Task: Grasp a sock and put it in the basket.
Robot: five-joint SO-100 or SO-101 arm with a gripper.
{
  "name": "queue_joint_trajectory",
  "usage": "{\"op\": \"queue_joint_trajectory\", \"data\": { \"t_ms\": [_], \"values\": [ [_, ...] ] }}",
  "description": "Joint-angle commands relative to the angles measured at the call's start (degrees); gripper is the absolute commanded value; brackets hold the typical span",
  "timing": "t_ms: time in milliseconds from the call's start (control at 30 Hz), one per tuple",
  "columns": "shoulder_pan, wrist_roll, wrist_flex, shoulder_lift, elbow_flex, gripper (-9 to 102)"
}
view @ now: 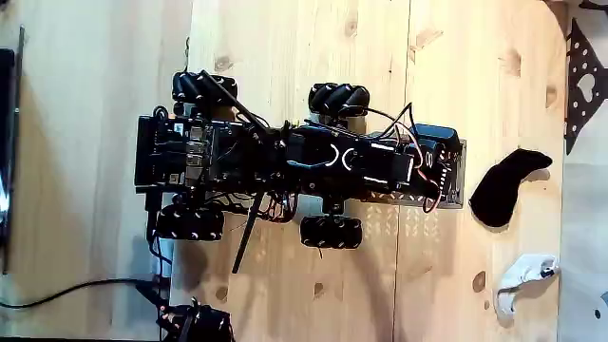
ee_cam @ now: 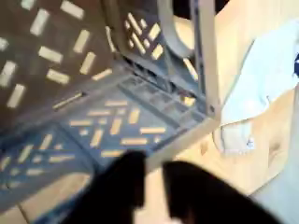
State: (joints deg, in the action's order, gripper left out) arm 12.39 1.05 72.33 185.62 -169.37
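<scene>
No writing can be read. In the fixed view the soft, bent black sock (view: 505, 185) lies on the knotty wooden tabletop (view: 285, 38) at 3 o'clock from the perforated grey basket (view: 454, 190). The pincer (ee_cam: 154, 173) shows as blurred dark fingers slightly parted, holding nothing, above the basket's slotted floor in the wrist view.

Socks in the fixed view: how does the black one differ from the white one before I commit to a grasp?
The black sock is plain and dark; the white sock is pale with small dark marks. The black sock looks larger than the white sock. In the fixed view the black sock lies nearer the basket, while the white sock lies farther down the picture near the board's edge. Both lie limp and bent on the wooden tabletop.
</scene>
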Motion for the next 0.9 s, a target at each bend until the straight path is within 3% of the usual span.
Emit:
{"op": "queue_joint_trajectory", "data": {
  "t_ms": [0,867],
  "values": [
    [0.3,0.2,7.7,0.4,-0.5,0],
    [-6.9,-0.8,7.7,0.4,-0.5,0]
  ]
}}
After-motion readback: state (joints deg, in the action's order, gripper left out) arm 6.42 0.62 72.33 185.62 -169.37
